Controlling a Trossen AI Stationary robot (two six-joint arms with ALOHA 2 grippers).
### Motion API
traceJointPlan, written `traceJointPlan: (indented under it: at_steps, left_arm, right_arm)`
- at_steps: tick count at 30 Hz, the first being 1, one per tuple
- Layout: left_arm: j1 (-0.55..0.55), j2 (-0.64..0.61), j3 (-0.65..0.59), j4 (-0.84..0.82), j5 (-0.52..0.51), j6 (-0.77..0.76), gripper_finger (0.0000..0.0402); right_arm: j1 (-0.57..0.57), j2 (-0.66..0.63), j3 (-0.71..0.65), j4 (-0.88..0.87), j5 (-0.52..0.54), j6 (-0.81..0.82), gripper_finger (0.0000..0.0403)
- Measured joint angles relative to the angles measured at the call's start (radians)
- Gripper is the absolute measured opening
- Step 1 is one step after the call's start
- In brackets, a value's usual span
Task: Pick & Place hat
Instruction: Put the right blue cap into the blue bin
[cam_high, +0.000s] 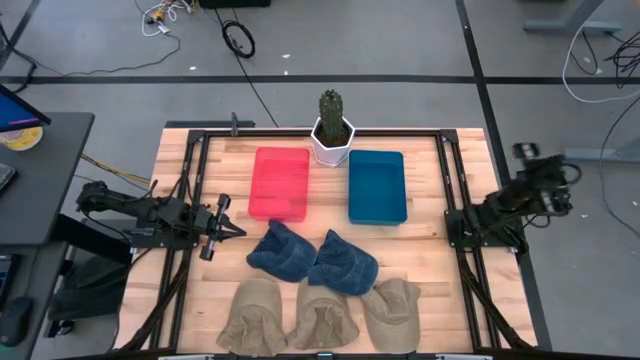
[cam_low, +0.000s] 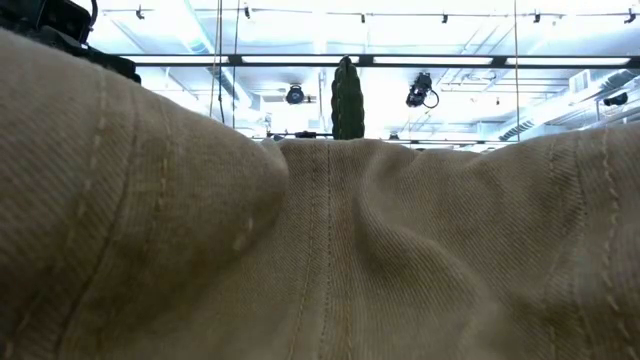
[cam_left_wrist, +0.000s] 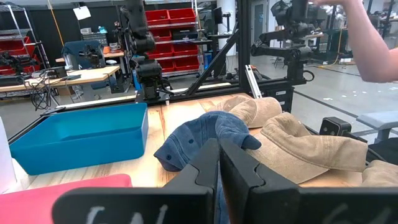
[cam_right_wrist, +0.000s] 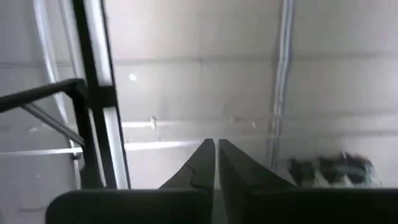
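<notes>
Five hats lie at the table's six o'clock edge: three tan hats (cam_high: 324, 314) in front, two blue hats (cam_high: 312, 256) behind; the left gripper (cam_high: 234, 230) waits at nine o'clock, the right gripper (cam_right_wrist: 216, 149) is moving high up near three, each pressed together and empty. Only the left wrist view shows a person's arm (cam_left_wrist: 373, 43); the low view is filled by tan cloth.

- Pretty clearly a robotics lab or workshop, not anyone's home.
- Past the left jaws there's shelving full of red storage bins (cam_left_wrist: 166, 15) and a workbench (cam_left_wrist: 68, 76) with cables on it.
- Grey floor (cam_high: 400, 40) with taped lines and loose cables (cam_high: 238, 38).
- Ceiling has strip lights (cam_low: 300, 17) and open rails.
</notes>
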Motion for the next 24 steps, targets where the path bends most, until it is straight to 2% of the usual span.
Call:
traceJointPlan:
  at_steps: [5, 7, 11, 16, 18, 24]
  left_arm:
    - [0.0, 0.0, 0.0, 0.0, 0.0, 0.0, 0.0021]
    - [0.0, 0.0, 0.0, 0.0, 0.0, 0.0, 0.0021]
    - [0.0, 0.0, 0.0, 0.0, 0.0, 0.0, 0.0021]
    - [0.0, 0.0, 0.0, 0.0, 0.0, 0.0, 0.0021]
    - [0.0, 0.0, 0.0, 0.0, 0.0, 0.0, 0.0021]
    - [0.0, 0.0, 0.0, 0.0, 0.0, 0.0, 0.0021]
  right_arm:
    - [0.0, 0.055, 0.19, -0.174, -0.153, -0.1, 0.0025]
    - [0.0, 0.098, 0.284, -0.245, -0.167, -0.129, 0.0025]
    - [0.0, 0.211, 0.486, -0.335, -0.14, -0.127, 0.0025]
    - [0.0, 0.356, 0.761, -0.471, -0.028, -0.073, 0.0025]
    - [0.0, 0.412, 0.878, -0.573, 0.004, -0.073, 0.0025]
    - [0.0, 0.579, 1.226, -0.888, 0.006, -0.109, 0.0025]
